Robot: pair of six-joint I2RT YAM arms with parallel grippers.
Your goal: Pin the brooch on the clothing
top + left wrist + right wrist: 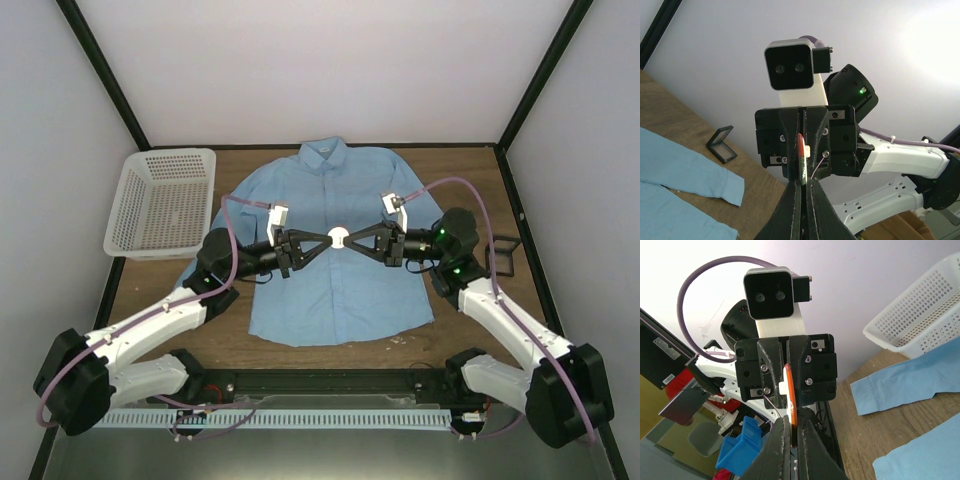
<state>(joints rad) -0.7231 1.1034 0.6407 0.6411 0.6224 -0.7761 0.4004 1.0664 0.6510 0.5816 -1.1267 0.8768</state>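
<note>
Shirt [340, 290] first: light blue, spread flat, collar toward the far wall, covering most of the wooden surface [470, 330]. A white mesh basket [172, 153] sits in the far-left corner by a sleeve, and a small black frame box [503, 255] lies at the right edge. Both are well clear of the middle. Above the chest the left pincer [326, 240] and right pincer [354, 238] meet tip to tip, each clamped on the brooch [339, 237]. Overhead it shows a pale round face; the wrist cameras catch it edge-on, an orange-red sliver.
</note>
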